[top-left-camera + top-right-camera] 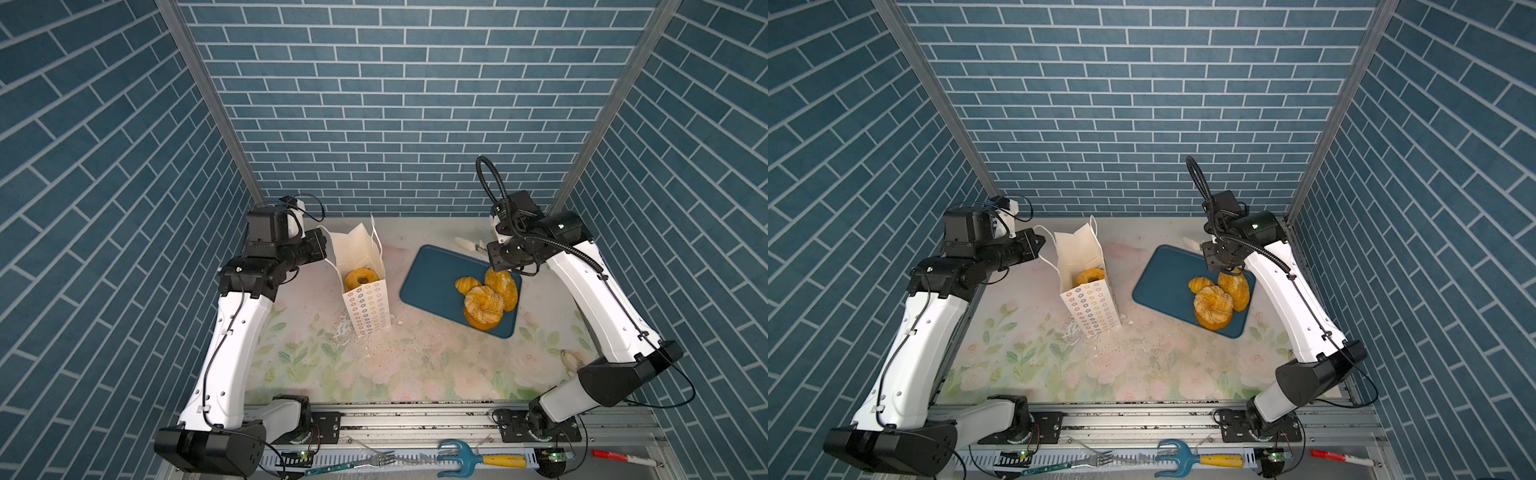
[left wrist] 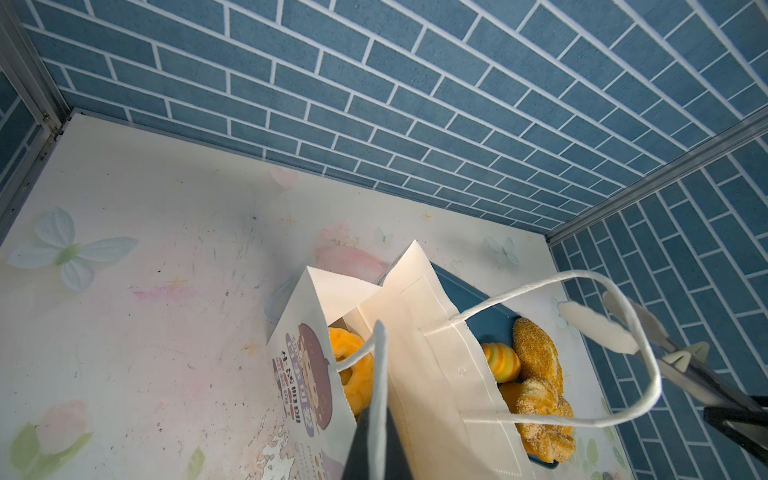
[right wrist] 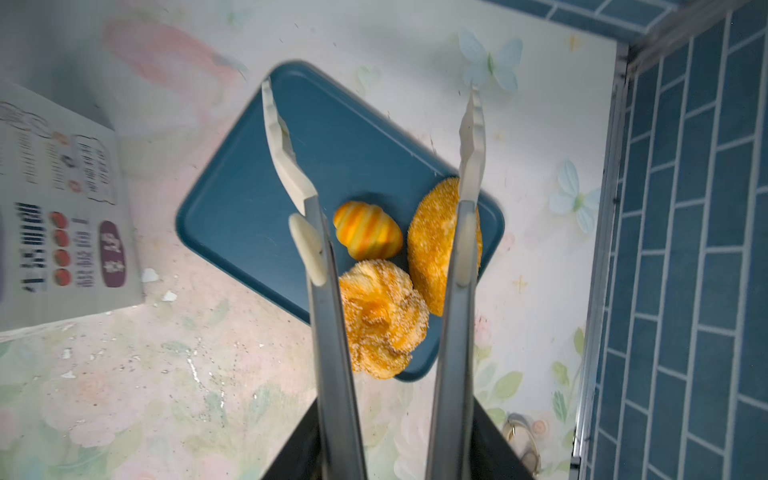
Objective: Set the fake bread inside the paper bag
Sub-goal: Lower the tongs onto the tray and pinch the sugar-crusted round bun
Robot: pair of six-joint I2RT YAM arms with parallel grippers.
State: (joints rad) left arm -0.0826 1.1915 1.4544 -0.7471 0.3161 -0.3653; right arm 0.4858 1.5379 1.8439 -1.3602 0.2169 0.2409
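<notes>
Blue brick walls box me in on three sides. On the left, my left pincer is pressed together on the cord handle of the upright bag. A doughnut lies inside the bag. The floral desk is scuffed, with white flakes around the bag's foot. Right of that, a blue tray sits askew, with three pieces of bread bunched at its right end. My right pincer grips tongs, their arms spread and empty.
</notes>
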